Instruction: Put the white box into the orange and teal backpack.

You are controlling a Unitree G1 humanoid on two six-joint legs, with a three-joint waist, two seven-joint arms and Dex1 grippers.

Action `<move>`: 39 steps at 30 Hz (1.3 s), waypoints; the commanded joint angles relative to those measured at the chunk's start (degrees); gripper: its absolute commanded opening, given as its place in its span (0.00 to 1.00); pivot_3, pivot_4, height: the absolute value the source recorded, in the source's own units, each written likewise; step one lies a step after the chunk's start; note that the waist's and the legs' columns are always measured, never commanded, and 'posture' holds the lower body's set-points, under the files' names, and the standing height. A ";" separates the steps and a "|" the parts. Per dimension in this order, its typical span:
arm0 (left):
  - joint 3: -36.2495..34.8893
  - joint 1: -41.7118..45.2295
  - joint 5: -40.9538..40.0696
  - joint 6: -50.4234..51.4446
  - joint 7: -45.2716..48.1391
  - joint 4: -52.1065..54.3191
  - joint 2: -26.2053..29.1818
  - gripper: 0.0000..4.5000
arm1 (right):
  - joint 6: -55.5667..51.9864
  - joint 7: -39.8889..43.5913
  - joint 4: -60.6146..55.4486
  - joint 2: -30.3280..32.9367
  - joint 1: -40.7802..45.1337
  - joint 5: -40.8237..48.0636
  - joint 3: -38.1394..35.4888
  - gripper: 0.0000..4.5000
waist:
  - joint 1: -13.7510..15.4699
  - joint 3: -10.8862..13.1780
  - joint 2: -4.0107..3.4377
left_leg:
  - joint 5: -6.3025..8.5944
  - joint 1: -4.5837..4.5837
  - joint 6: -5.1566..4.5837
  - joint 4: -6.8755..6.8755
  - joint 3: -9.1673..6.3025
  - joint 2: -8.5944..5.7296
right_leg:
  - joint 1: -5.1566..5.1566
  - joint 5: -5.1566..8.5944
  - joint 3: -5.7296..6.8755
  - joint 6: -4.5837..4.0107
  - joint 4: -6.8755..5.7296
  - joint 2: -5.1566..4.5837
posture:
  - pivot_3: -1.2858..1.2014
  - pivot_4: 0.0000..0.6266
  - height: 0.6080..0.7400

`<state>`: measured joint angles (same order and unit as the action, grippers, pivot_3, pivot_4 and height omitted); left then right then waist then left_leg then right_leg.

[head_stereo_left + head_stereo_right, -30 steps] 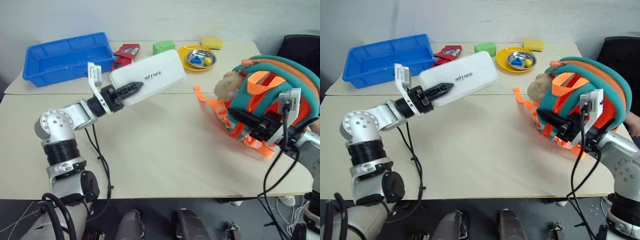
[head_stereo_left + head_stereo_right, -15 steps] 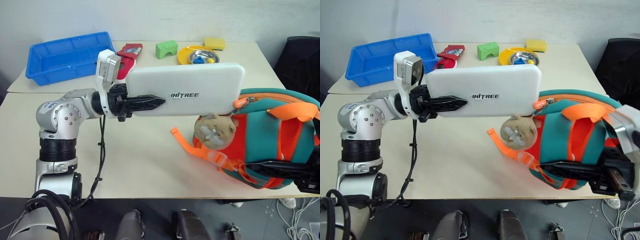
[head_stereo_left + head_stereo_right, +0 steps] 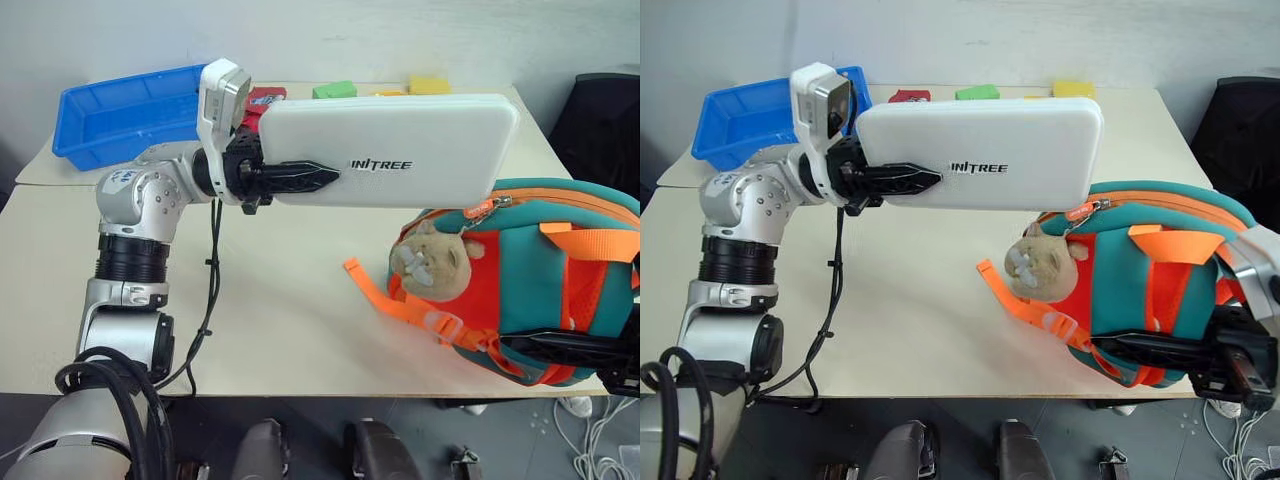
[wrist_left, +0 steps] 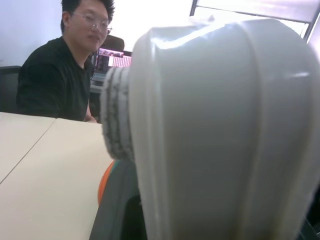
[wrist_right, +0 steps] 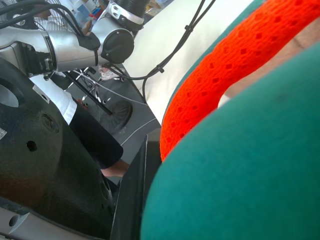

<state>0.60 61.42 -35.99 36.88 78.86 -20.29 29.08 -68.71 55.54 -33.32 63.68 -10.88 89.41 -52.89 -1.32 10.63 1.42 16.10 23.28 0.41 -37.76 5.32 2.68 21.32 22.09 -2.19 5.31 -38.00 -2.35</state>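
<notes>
A: What is the left gripper doing?

B: Its black fingers are clamped on one short end of the box, a flat, smooth white plastic case with rounded corners and dark lettering on its face.

A: Which way does the box run?

B: Its long axis carries straight on from the fingers, about level, with the free end out past the fingertips, above the backpack's zipper edge. Whether it touches there I cannot tell.

A: And the backpack?

B: Soft fabric, teal and orange, with orange webbing straps and a fuzzy tan plush on the side facing the left gripper. The right gripper has its fingers closed on the backpack's lower edge, at the near table rim.

A: Anything the wrist views add?

B: The left one looks along the box's rounded end and shows a person in black seated beyond the table. The right one gives the backpack's teal cloth and orange mesh close up.
</notes>
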 commanded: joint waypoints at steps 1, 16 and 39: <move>0.44 1.29 2.98 -4.16 1.66 -2.15 0.67 0.29 | 1.23 0.57 -0.53 0.07 -0.56 0.76 -3.25 0.01 | -0.07 0.00 0.00 | 0.00 0.00 0.00 0.00 0.01 0.00 | 0.01 0.00 0.00 0.00 0.00 0.00 | 0.52 0.24 1.00; 8.53 5.11 16.46 -22.73 7.14 -10.95 -4.98 0.29 | 3.96 2.07 0.29 0.69 -0.13 -2.37 -0.91 0.01 | 1.58 0.00 0.01 | 0.05 0.03 -0.09 -0.17 0.01 -0.01 | -0.01 -0.02 -0.01 0.03 -0.05 -0.03 | 0.52 0.24 1.00; 7.77 5.08 19.89 -14.65 -5.53 -7.45 -17.68 0.97 | 11.00 -7.04 -1.66 -4.03 3.81 -5.71 8.54 0.00 | 0.58 0.00 0.00 | 0.07 -0.08 -0.14 -0.15 -0.05 0.01 | 0.16 -0.05 -0.47 0.07 -0.32 0.21 | 0.52 0.24 1.00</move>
<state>10.00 66.55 -14.26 21.16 72.08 -31.22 10.01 -58.83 48.90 -33.73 60.07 -7.09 83.26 -43.05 -0.73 10.63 1.43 16.17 23.21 0.28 -37.91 5.27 2.69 21.49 22.04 -2.65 5.38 -38.32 -2.15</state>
